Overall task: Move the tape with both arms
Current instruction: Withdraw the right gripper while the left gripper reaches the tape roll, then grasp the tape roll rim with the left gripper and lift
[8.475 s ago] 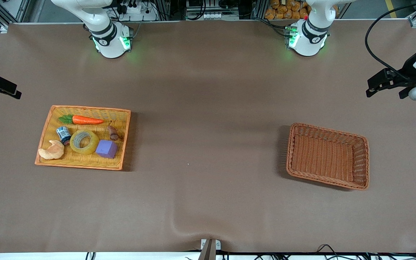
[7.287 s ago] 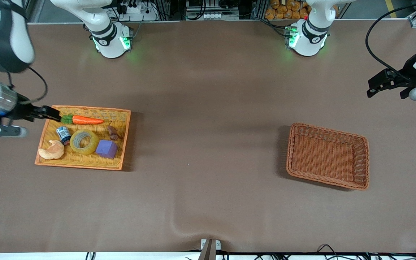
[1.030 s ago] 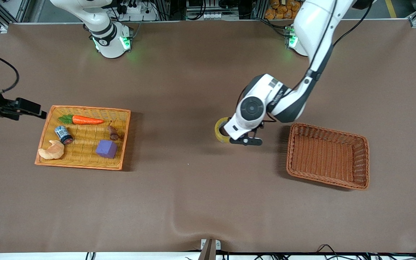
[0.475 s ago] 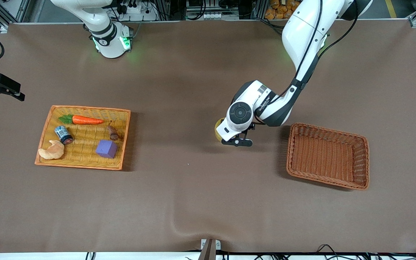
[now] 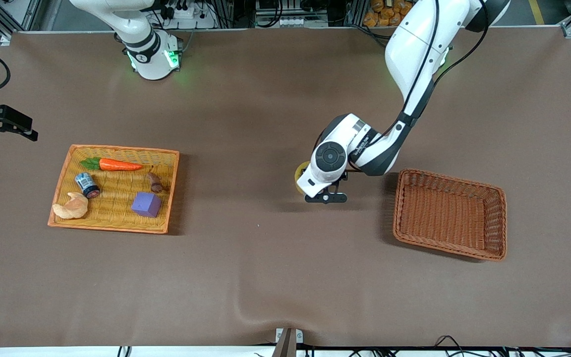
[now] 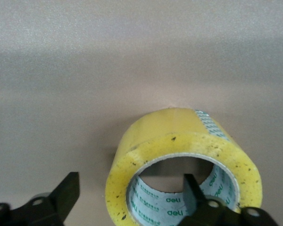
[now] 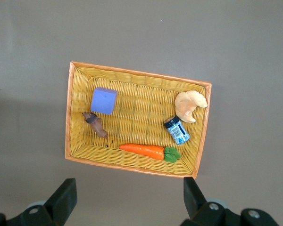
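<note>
- Your left gripper (image 6: 127, 207) is spread open at the tape (image 6: 184, 160), one finger (image 6: 195, 190) inside its core.
- Your right gripper (image 7: 127, 205) waits open above the yellow tray (image 7: 80, 89).

I see the tape (image 6: 179, 155) lying flat on the brown table, its open core facing up. It is a translucent yellow roll with dark specks on its rim and a grey-white inner core printed with green lettering. It sits between the two baskets, near the empty brown wicker basket (image 5: 450, 214) and toward the right arm's end of the table from it. From the front only a yellow sliver of the tape (image 5: 299, 174) shows, so its exact footprint is hard to judge there.
</note>
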